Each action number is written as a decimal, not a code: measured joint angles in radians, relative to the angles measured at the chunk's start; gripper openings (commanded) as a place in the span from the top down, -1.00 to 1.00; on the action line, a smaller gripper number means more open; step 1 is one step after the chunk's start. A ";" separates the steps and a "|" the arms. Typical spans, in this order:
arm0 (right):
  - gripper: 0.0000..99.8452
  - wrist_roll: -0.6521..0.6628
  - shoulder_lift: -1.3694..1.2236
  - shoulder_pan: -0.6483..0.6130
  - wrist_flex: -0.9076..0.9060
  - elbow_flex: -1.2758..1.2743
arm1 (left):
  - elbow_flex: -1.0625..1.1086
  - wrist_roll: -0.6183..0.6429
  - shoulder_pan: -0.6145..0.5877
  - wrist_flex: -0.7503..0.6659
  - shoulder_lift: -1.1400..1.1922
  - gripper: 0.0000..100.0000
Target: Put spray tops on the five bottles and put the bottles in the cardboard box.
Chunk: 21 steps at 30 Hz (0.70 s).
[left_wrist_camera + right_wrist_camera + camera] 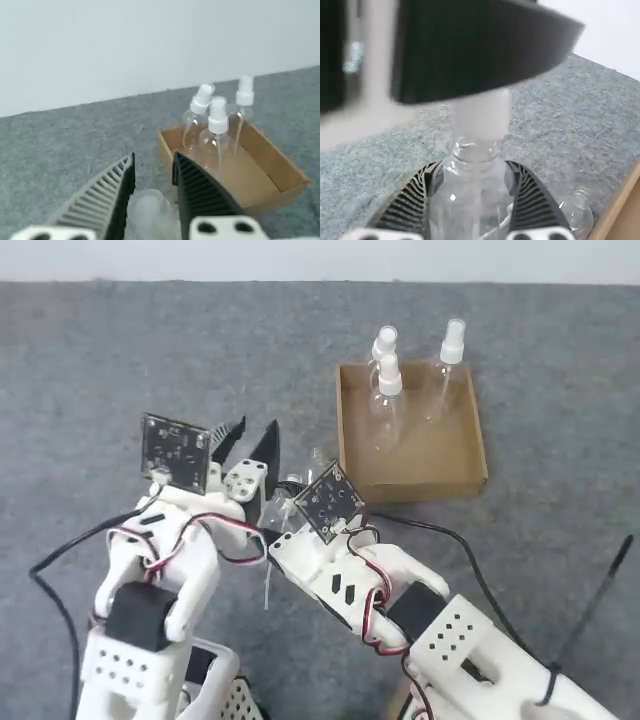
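Observation:
My right gripper is shut on a clear bottle and holds it upright by the shoulder; in the high view this bottle stands between the two arms. A white spray top sits at its neck. My left gripper is part open at that spray top, and its tips point toward the far side. The cardboard box holds three upright bottles with spray tops on. Another clear bottle without a top stands on the mat by the box.
Grey felt mat covers the table, with open room to the left and beyond the box. The box's near wall lies just right of my left gripper. Black cables trail beside the right arm.

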<state>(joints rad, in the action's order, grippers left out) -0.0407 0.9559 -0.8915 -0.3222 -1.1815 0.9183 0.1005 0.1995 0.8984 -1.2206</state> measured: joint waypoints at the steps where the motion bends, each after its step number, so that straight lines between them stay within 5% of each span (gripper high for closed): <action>1: 0.99 0.000 0.003 0.000 0.000 0.000 | -0.015 0.000 0.006 0.018 0.000 0.79; 21: 0.99 0.000 0.106 0.043 -0.037 -0.021 | -0.064 -0.028 0.086 0.173 -0.009 0.79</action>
<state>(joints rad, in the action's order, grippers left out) -0.0407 1.0618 -0.8485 -0.3590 -1.2029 0.8539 0.0729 0.2854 1.0717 -1.2298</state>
